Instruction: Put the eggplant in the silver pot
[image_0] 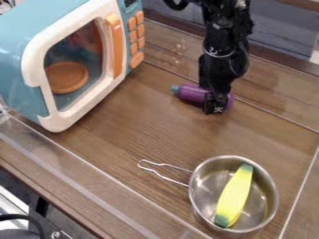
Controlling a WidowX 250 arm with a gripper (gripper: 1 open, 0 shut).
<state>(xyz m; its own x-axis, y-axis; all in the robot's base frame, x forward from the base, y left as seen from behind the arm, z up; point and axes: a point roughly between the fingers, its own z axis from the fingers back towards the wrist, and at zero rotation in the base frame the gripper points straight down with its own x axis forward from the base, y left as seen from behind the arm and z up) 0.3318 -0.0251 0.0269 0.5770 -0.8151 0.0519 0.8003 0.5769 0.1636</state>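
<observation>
My black metal tool (217, 105), jaws apart, at the glossy purple toy eggplant (192, 94); I see its teal cap towards nine o'clock.

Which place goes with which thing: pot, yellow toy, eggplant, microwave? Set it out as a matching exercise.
1. pot
2. yellow toy
3. eggplant
4. microwave

A. at the gripper
B. at the left of the picture, by the table's far edge
C. inside the metal bowl shape with a wire handle
D. at the lower right of the picture, on the table

Pairs: 1-D, 2-C, 3-A, 4-B
</observation>
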